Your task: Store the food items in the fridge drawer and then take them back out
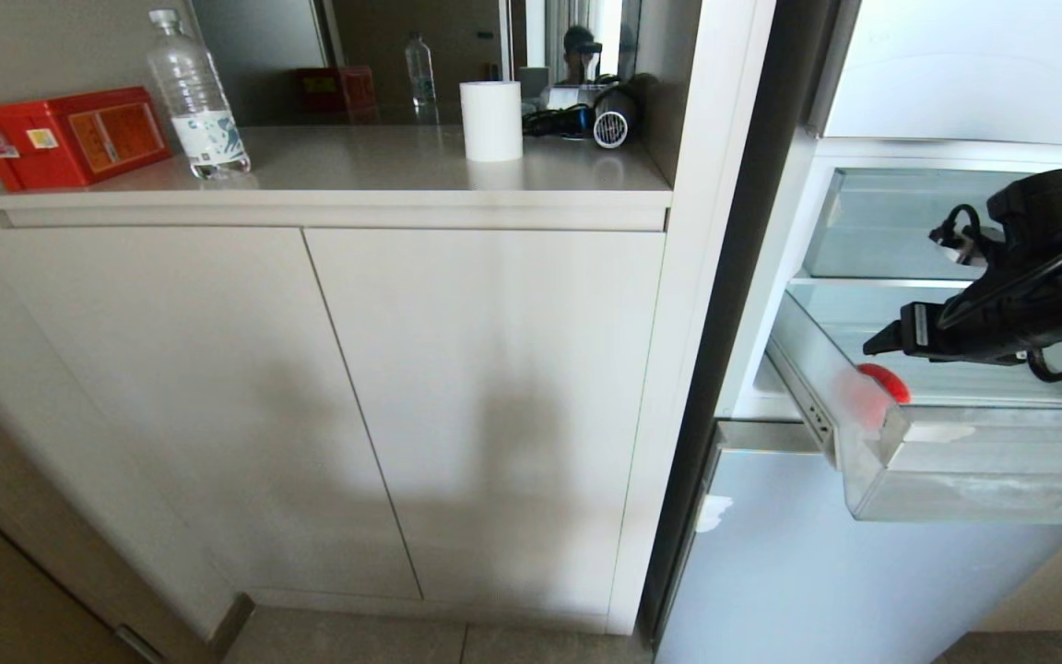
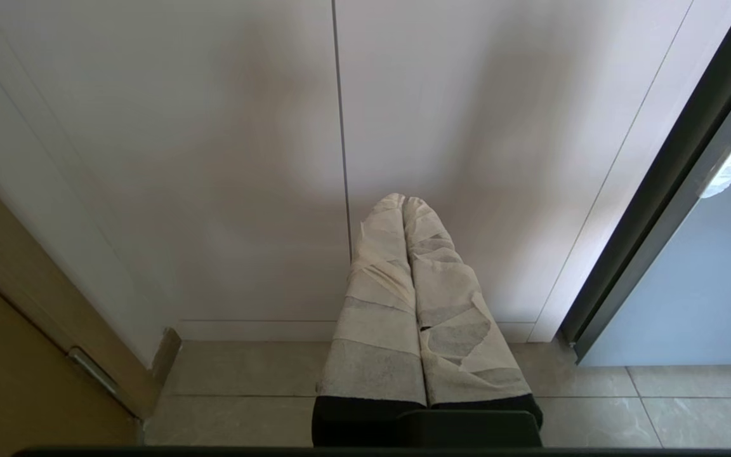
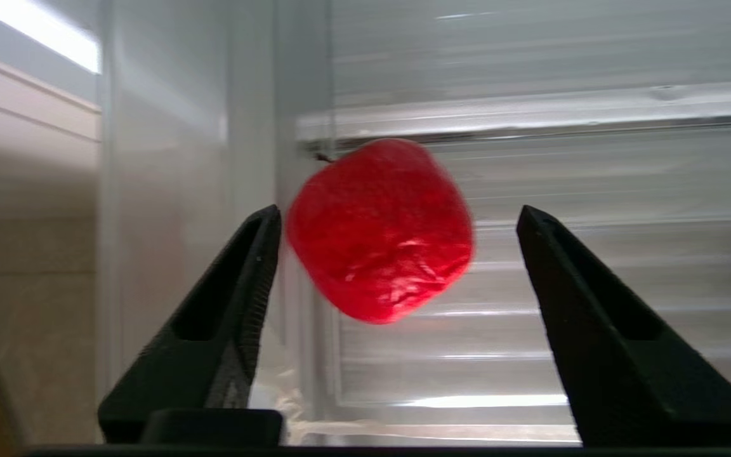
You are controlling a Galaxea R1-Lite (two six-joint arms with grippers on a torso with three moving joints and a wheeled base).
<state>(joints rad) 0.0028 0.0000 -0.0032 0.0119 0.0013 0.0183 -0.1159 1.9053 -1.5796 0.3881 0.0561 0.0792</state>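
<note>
Your right gripper (image 3: 397, 222) hangs over the fridge drawer (image 1: 973, 461) with fingers spread. The red food item (image 3: 380, 230) sits between them, touching neither for certain. It looks light, crinkled and likely slippery, so take it across its widest part. Only the head view places it in the drawer's front left corner. The left gripper (image 2: 405, 202) is parked, fingers pressed together.

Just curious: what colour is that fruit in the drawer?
Bright red; right wrist view shows it best.
</note>
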